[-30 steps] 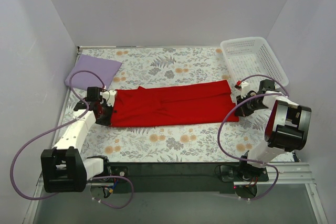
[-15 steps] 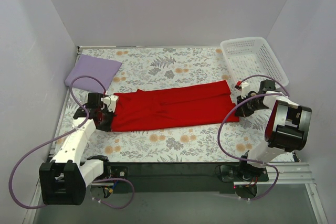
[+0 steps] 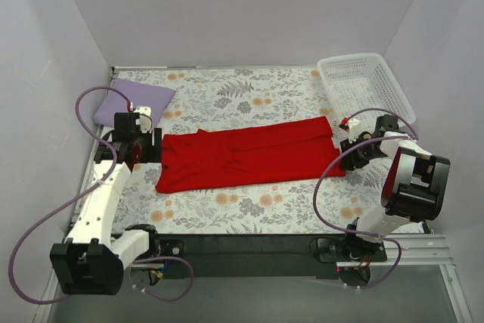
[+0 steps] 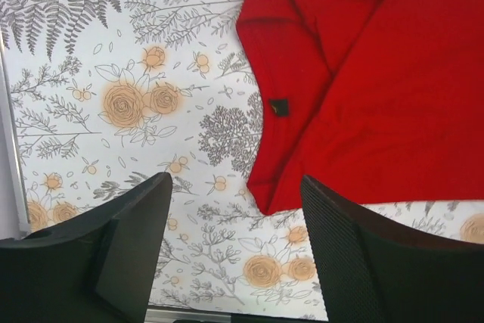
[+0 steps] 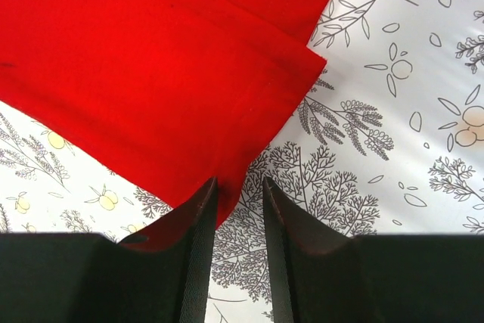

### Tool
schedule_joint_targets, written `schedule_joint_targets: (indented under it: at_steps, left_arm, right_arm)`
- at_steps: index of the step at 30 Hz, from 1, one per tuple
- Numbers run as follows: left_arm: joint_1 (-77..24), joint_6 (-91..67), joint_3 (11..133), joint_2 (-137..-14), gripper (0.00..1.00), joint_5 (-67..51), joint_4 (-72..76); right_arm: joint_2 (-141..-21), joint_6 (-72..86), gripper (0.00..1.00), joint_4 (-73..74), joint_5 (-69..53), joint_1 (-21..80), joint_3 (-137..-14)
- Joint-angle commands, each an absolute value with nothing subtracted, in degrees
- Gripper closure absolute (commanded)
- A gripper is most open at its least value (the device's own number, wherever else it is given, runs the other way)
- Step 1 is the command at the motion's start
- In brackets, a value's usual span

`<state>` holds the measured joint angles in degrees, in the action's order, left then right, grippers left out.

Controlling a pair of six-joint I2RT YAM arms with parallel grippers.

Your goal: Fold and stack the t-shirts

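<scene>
**Item: red t-shirt [image 3: 249,155], part-folded.**
- Place: we log it mid-table on the floral tablecloth [image 3: 249,96], between the two arms.
- Form: a long narrow band, side panels lapped inward.

**Change noted.**
- Half a second ago the left gripper [image 3: 140,145] sat low at the band's left end.
- It now stands lifted, back to the far left and clear of the cloth.
- Its fingers are wide apart with nothing between them.
- In the left wrist view only tablecloth and the released near-left corner lie below it.
- The right gripper [image 3: 349,153] has not moved from the right end.
- Its fingers [image 5: 198,225] are narrowly apart, with tablecloth showing in the gap.
- The hem corner runs under the tip of one finger; we see no pinch.

**Reading.**
- We judge the lengthwise fold laid down and let go.
- Tugging the band's far-left corner straight comes next, then stacking.

**Orientation.**
- The long axis runs left to right, the right end slightly farther than the left.
- A small dark label [image 4: 278,106] at the left end suggests the neck lies there.
- The stitched hem lies at the right.

**Also held.**
- Lilac t-shirt [image 3: 132,100], folded, at the far-left corner, well apart.
- White basket [image 3: 361,88], far right.
</scene>
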<state>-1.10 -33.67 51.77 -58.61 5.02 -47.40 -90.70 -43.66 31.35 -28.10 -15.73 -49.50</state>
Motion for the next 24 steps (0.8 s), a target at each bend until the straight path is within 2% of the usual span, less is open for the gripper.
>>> schedule_joint_targets:
  at_steps: [1, 5, 9, 16, 24]
  left_arm:
    - [-0.9, -38.7, 56.2, -63.8, 0.31, 9.8, -41.9]
    - [-0.3, -43.8, 61.0, -77.5, 0.34, 3.1, -37.4]
    - [2.3, -48.2, 61.4, -85.1, 0.37, -3.9, -32.3]
    - [7.2, -51.9, 57.2, -89.8, 0.41, -8.9, -24.2]
    - [7.8, -51.4, 59.4, -97.2, 0.45, -13.3, -23.6]
  right_arm:
    - [-89.4, -43.4, 0.62, 32.3, -28.3, -16.0, -51.0]
    - [-90.3, -43.2, 0.6, 32.4, -29.0, -16.0, -51.3]
    - [-91.9, -43.9, 0.58, 32.9, -29.7, -16.0, -51.7]
    - [-92.7, -44.7, 0.57, 33.0, -31.3, -16.0, -51.7]
    - [-94.2, -45.2, 0.57, 32.9, -31.3, -16.1, -51.1]
